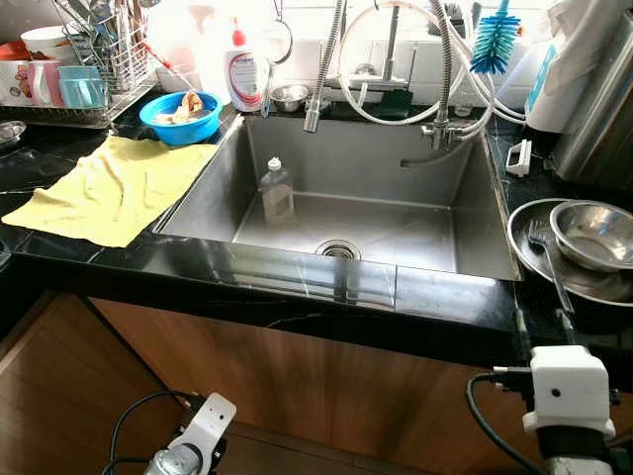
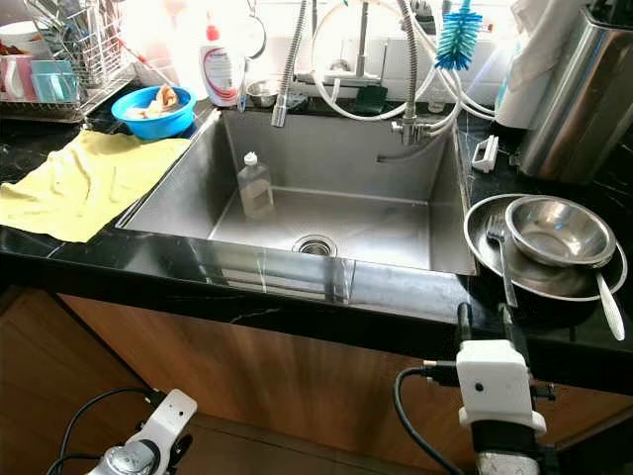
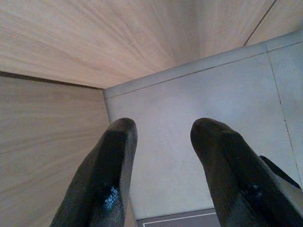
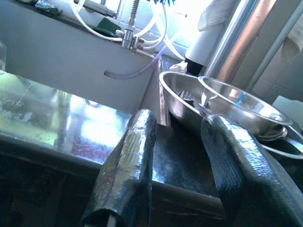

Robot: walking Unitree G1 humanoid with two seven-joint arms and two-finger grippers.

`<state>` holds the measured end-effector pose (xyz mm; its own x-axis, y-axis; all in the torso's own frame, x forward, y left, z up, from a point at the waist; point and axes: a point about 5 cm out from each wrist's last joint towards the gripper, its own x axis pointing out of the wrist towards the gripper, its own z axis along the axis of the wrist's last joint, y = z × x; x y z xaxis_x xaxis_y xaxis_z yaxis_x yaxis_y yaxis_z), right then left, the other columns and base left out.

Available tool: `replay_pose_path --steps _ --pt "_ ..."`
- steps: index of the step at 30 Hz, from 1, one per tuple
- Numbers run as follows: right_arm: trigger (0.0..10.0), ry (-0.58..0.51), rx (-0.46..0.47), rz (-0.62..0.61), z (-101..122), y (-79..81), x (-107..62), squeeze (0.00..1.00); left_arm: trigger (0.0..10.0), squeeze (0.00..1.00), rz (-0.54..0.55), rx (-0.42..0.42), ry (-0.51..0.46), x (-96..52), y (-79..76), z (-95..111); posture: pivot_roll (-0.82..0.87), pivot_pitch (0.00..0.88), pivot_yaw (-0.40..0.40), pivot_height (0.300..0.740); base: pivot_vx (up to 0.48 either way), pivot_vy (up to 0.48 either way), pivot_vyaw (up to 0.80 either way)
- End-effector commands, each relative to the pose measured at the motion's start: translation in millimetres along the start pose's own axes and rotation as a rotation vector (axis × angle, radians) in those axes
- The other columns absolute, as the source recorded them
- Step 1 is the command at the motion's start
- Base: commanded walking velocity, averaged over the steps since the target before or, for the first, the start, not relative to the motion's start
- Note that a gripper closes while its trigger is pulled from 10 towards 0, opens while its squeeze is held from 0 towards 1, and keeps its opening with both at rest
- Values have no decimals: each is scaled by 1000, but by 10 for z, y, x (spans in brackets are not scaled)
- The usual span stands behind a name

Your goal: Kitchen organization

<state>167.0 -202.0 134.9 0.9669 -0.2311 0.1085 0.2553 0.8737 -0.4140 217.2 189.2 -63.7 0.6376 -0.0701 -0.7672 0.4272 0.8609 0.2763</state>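
Observation:
A steel sink is set in a black counter, and a clear plastic bottle stands upright inside it. On the counter to the right, a small steel bowl sits in a wider steel bowl with a fork and a spoon. My right gripper is open, level with the counter's front edge just in front of these bowls and holding nothing. The wide bowl's rim lies just beyond its fingertips. My left gripper hangs open and low beside the wooden cabinet, pointing at the floor.
A yellow cloth lies on the left counter. Behind it are a blue bowl of scraps, a dish soap bottle and a rack with cups. A blue brush hangs by the tap hoses. A steel canister stands far right.

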Motion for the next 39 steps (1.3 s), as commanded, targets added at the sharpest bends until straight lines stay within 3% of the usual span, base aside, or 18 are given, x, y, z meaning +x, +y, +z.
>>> replay_pose_path --steps 1,5,11,12,13,14,22,30,31,32,33,38,39 --pt "10000 25 -3 -19 -27 -8 -3 1000 10000 0 -6 7 43 -15 -7 -91 -203 0 56 740 0 0 0" --pt "10000 98 20 -49 -139 -31 -9 1000 10000 0 -11 15 50 -14 -26 -96 -202 0 57 740 0 0 0" --pt "10000 82 19 -61 -125 -53 66 1000 10000 0 -11 15 54 -15 -31 -105 -199 0 56 740 0 0 0" --pt "10000 77 18 -65 -114 -55 88 141 10000 0 -12 18 54 -15 -30 -103 -193 0 54 740 0 0 0" --pt "10000 77 18 -65 -114 -55 88 141 10000 0 -12 18 54 -15 -30 -103 -193 0 54 740 0 0 0" --pt "10000 72 16 -69 -105 -56 109 0 10000 0 -10 18 53 -14 -28 -102 -192 0 54 740 0 0 0" --pt "10000 36 27 -110 -28 -79 188 0 10000 0 -10 18 49 -11 -20 -84 -190 0 57 740 0 0 0" --pt "10000 87 35 -109 -102 -49 135 0 10000 0 -10 21 44 -9 -5 -71 -192 0 60 740 0 0 0" --pt "10000 89 36 -111 -105 -48 128 63 10000 0 -10 22 43 -9 -2 -69 -191 0 61 740 0 0 0" --pt "10000 90 37 -114 -105 -48 125 63 10000 0 -10 22 43 -9 0 -68 -191 0 61 740 0 0 0" --pt "10000 85 53 -124 -103 -53 118 1000 10000 0 -9 23 42 -9 3 -66 -191 0 62 740 0 0 0" --pt "10000 107 44 -158 -131 -78 125 992 10000 0 -10 25 38 -7 4 -54 -187 0 60 740 0 0 0" --pt "10000 118 49 -162 -149 -78 126 627 10000 0 -11 24 36 -7 3 -52 -185 0 59 740 0 0 0"
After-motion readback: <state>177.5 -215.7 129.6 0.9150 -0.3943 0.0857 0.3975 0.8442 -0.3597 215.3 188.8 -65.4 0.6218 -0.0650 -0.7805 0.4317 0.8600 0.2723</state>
